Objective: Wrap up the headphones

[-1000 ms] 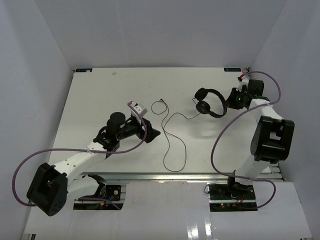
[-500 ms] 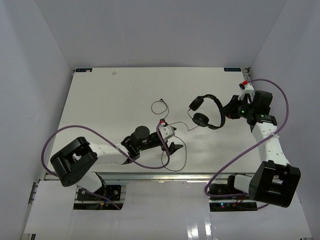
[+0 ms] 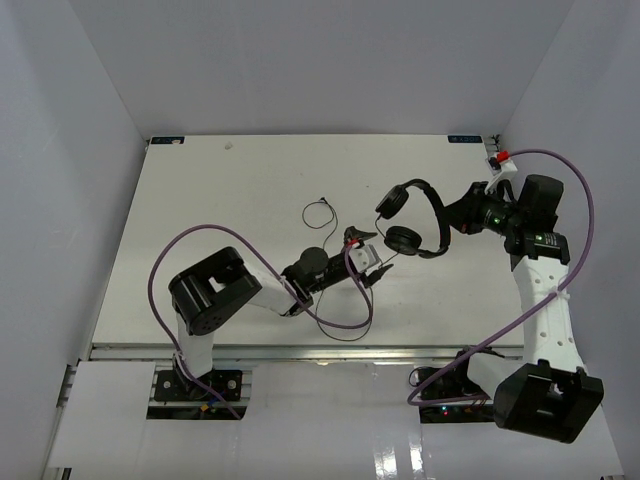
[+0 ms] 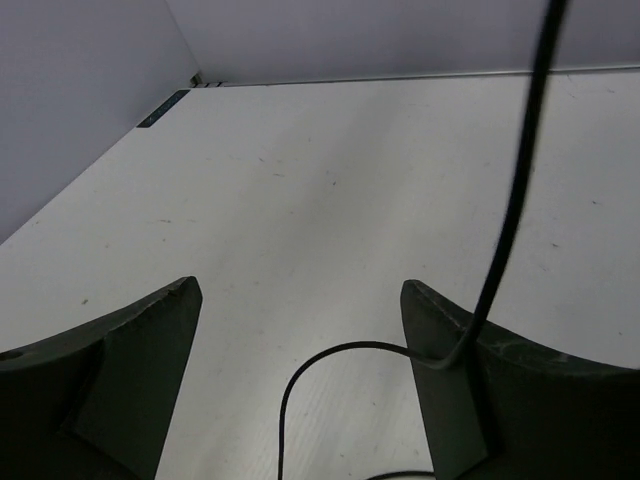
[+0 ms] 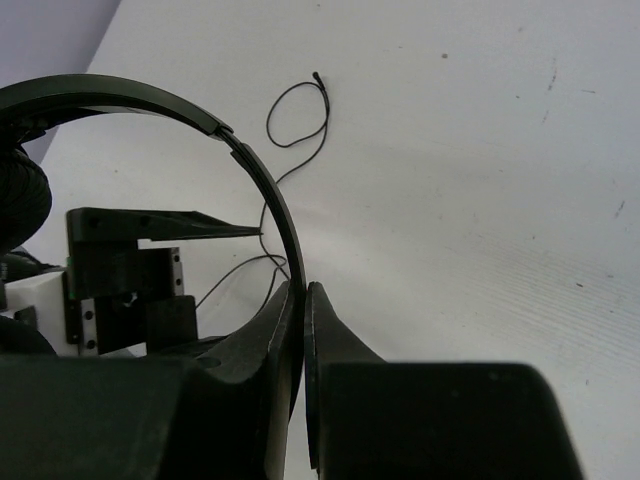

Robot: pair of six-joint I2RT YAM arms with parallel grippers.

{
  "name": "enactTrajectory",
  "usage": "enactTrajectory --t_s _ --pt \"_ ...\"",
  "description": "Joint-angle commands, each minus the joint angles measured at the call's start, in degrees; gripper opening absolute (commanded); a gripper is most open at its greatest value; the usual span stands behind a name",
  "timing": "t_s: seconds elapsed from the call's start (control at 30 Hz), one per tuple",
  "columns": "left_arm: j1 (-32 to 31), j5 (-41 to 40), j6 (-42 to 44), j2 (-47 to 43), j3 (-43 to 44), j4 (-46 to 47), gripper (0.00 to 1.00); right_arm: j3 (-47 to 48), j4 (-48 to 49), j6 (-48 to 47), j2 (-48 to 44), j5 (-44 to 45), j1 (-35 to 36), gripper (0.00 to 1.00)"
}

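Where the right gripper reaches in over the far right part of the table, it is clamped tight on the thin headband of the headphones. From its wrist camera the fingertips sit pressed against the band with barely a sliver between them. The two round earcups lie toward the middle of the table, one farther back and one nearer. The thin black cord trails leftward from the nearer cup and curls into a small loop beyond the left gripper; more cord lies toward the near edge. The left gripper stands just beside the nearer earcup with its jaws spread wide and holding nothing. In its own view the cord runs down between the fingers and crosses one of them; I cannot tell whether it touches.
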Motion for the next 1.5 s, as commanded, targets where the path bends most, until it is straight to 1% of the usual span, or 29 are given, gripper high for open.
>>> enactTrajectory --t_s 0.0,0.1,0.2,0.4,0.63,0.67,0.8,0.93,1.03,1.13,1.27,1.33,1.47 --pt "-0.35 -2.03 0.25 2.22 3.72 3.79 0.84 5.0 -0.12 5.22 -2.26 -7.24 -0.09 0.08" --pt "-0.35 -2.35 -1.0 3.46 3.36 4.98 0.73 7.62 0.08 7.08 -2.31 -9.1 -0.04 0.08" --pt "-0.35 -3.33 -2.43 4.74 1.84 7.33 0.67 11.0 0.2 8.43 -1.8 -10.22 -0.13 0.08" --pt "-0.14 -4.75 -4.22 6.5 0.46 9.93 0.61 15.57 0.39 11.53 -1.18 -12.77 -0.13 0.08" --pt "1.29 -3.34 -8.11 7.09 0.02 11.55 0.45 18.68 0.39 14.07 -1.77 -14.78 -0.22 0.08" --pt "1.39 -3.26 -8.53 7.17 0.1 11.56 0.44 19.14 0.41 14.31 -1.78 -14.94 -0.22 0.08" --pt "1.4 -1.8 -10.93 7.77 0.58 11.65 0.27 21.34 0.49 15.53 -1.48 -15.21 -0.29 0.08" --pt "1.57 -0.45 -12.25 7.32 -0.54 11.87 0.16 21.78 0.57 16.0 -1.5 -15.96 -0.57 0.08" --pt "1.95 2.99 -12.34 5.97 -0.88 10.01 0.12 19.53 2.41 16.58 -2.19 -17.42 -0.57 0.08" --pt "2.02 6.24 -11.09 3.37 -0.06 5.11 0.1 16.87 4.89 17.03 -3.35 -18.72 -0.51 0.08" --pt "2.19 9.24 -7.58 0.23 1.23 -2.57 0.0 14.9 5.65 14.78 -4.3 -19.55 -0.57 0.08" --pt "2.73 9.05 -5.73 -1.17 0.82 -4.43 0.0 15.11 5.68 13.13 -4.77 -19.82 -0.48 0.08" --pt "6.46 10.13 -4.75 -4.96 -2.11 -6.22 0.0 15.24 5.03 9.37 -5.87 -20.13 -0.57 0.08"
